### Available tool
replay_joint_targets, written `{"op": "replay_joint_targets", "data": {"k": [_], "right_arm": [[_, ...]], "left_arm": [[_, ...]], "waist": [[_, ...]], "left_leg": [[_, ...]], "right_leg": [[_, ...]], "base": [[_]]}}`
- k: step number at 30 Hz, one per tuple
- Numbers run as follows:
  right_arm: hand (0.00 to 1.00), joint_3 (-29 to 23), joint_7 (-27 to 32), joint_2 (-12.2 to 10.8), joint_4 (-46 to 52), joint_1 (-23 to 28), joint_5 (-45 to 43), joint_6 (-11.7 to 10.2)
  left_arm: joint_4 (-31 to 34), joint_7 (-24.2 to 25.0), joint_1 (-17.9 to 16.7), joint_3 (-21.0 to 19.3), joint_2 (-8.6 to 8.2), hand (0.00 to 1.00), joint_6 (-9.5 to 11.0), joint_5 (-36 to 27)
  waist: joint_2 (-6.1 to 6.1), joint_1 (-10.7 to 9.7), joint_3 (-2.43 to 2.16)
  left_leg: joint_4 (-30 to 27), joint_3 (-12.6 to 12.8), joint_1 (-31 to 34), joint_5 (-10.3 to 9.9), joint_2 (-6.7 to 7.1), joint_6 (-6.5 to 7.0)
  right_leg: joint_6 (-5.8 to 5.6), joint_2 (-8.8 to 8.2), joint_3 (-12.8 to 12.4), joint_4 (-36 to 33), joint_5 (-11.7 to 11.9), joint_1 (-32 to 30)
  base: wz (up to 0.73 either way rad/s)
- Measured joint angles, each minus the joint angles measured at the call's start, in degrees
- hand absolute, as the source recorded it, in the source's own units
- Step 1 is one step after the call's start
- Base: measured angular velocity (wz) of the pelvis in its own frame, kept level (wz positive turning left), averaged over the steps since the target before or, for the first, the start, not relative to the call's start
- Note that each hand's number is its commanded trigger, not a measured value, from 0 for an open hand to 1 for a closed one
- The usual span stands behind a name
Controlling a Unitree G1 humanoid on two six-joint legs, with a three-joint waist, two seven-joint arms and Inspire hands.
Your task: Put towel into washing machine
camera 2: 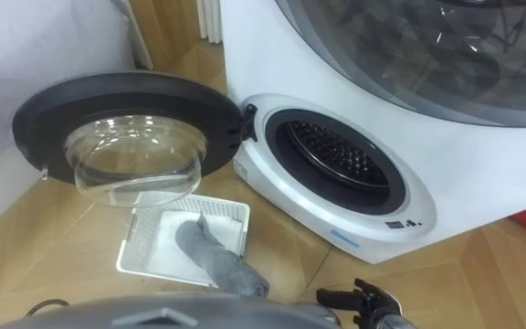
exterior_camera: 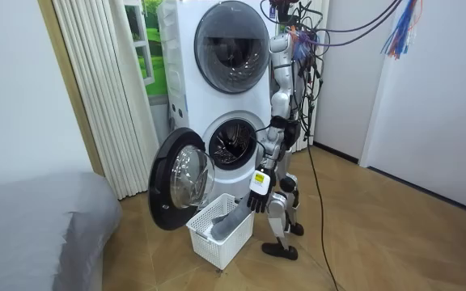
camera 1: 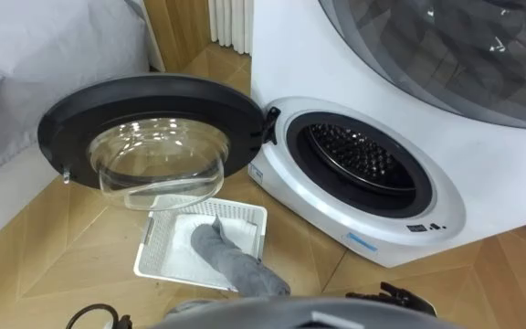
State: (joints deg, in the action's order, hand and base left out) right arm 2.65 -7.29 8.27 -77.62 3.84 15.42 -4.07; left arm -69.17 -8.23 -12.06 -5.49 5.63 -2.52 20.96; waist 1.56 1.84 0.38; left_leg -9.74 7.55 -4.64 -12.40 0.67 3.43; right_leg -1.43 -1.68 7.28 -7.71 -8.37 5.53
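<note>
- Standing against the wall, a white stacked washing machine [exterior_camera: 186,121] is the largest thing. The room view shows both its round windows, the upper one shut. The eye views show mainly the lower unit, with its perforated metal drum [camera 1: 359,155] lying open.
- A bed under a grey cover [exterior_camera: 31,218] fills the room view's lower left. The eye views catch a corner of it at upper left.
- The round black door with a bulging clear glass bowl [camera 1: 153,100] is swung fully out, and its glass overhangs the far end of the basket.
- The robot stands on the wooden floor, just before the machine and at the room view's right of the basket.
- A white rectangular plastic laundry basket with lattice walls [camera 1: 153,245] sits on the floor below the open door, in front of the drum.
- The grey towel [camera 1: 226,256] is in this basket, not in the machine. It is bunched into a long roll that rises out over the near rim. In the eye views its near end is hidden at the bottom edge.
- The dark right hand [camera 2: 363,297] shows at the lower right of the eye views. Its fingers are loosely spread, hold nothing, and are clear of the towel. In the room view the left hand hangs close to the towel's raised end, and whether they touch cannot be told there.
</note>
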Motion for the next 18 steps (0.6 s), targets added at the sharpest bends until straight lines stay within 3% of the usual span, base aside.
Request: {"op": "replay_joint_targets", "data": {"k": [13, 18], "right_arm": [[0.0, 0.27, 0.15, -0.01, -0.03, 0.07, 0.79, 0.38], [0.0, 0.79, 0.1, -0.01, 0.0, 0.0, 3.12, 0.37]], "left_arm": [[0.13, -0.07, 0.05, -0.12, 0.03, 0.0, -0.02, 1.21], [0.57, -0.12, 1.84, 0.6, 0.18, 0.0, 0.08, 1.25]], "waist": [[0.07, -0.03, -0.29], [0.06, -0.18, -0.27]], "left_leg": [[0.03, -0.02, 0.02, 0.0, 0.01, 0.01], [-0.01, -0.07, 0.49, 0.0, -0.01, 0.0]], "right_leg": [[0.0, 0.01, -0.1, -0.03, 0.0, -0.04], [0.01, -0.01, 0.04, -0.04, 0.0, -0.81]], "base": [[0.0], [0.01]]}}
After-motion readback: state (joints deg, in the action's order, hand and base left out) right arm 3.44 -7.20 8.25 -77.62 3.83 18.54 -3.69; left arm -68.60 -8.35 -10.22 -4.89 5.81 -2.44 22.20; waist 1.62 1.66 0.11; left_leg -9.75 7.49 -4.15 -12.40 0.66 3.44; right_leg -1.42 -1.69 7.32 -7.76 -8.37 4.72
